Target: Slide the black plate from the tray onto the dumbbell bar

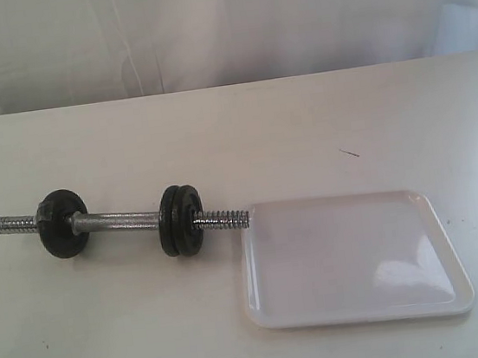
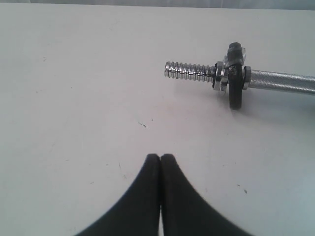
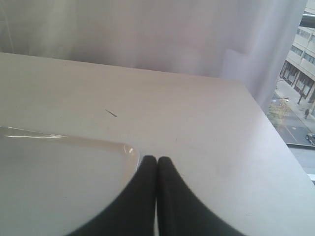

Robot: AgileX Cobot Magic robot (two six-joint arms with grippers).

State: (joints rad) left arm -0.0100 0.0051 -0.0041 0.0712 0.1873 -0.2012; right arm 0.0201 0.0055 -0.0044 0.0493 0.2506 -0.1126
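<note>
Left black pincer point(image 2: 160, 160) pressed together, pinching nothing, low over matt white tabletop point(image 1: 110, 334); well ahead of its tips, slim chrome steel dumbbell bar point(image 2: 189, 72) carrying one round black iron disc point(image 2: 235, 78). Further along, toward the right pincer point(image 3: 157, 161), two discs side by side, the outer likely the flat black cast-iron plate point(image 1: 185, 205), already off the shallow white glossy plastic tray point(image 1: 360, 315). Heavy, rigid, smooth; probably best gripped across the rim. Right pincer likewise pressed together, tray corner just beside its tips. Pale curtain point(image 1: 220, 24) behind, street beyond a window point(image 3: 295, 98)

Soft, hazy daylight, faint shadows, glare on the tray point(image 1: 408, 276).
</note>
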